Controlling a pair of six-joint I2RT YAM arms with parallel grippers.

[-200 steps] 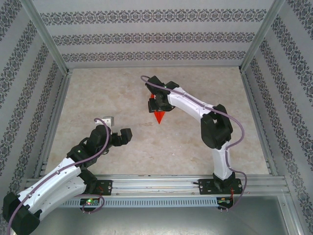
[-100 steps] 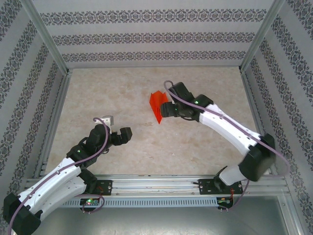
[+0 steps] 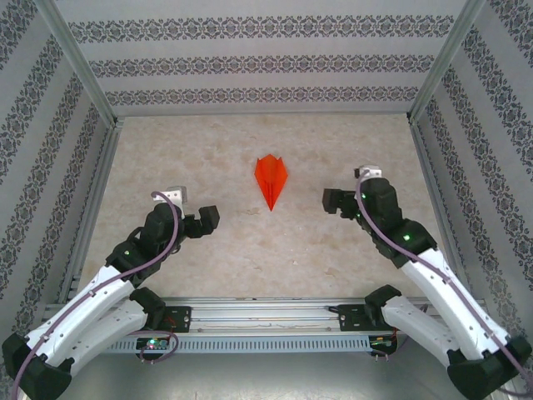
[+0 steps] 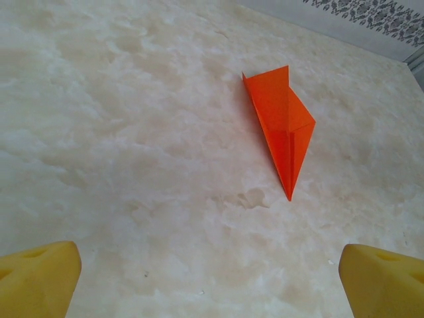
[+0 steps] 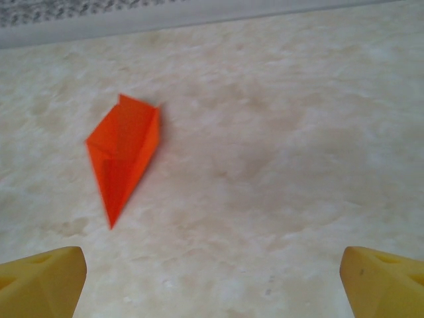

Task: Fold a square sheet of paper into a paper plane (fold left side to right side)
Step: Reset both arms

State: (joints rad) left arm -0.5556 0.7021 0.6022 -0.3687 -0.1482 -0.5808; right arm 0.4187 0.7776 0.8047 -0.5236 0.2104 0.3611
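— Marbled tabletop, patterned walls round it. How far's the job?
— Looks done, imo: paper plane lies flat mid-table, a pointed dart w/ centre crease, nose toward the arms, not in any container.
— Grippers?
— Left gripper & right gripper both spread wide, holding nothing, well apart from it.

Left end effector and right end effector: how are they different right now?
The left end effector faces rightward, toward the paper plane; the right end effector faces leftward, toward it. In the top view, the left end effector sits a bit nearer the arm bases than the right end effector. Both are open, hold nothing, and are apart from the paper plane, which lies on the table.
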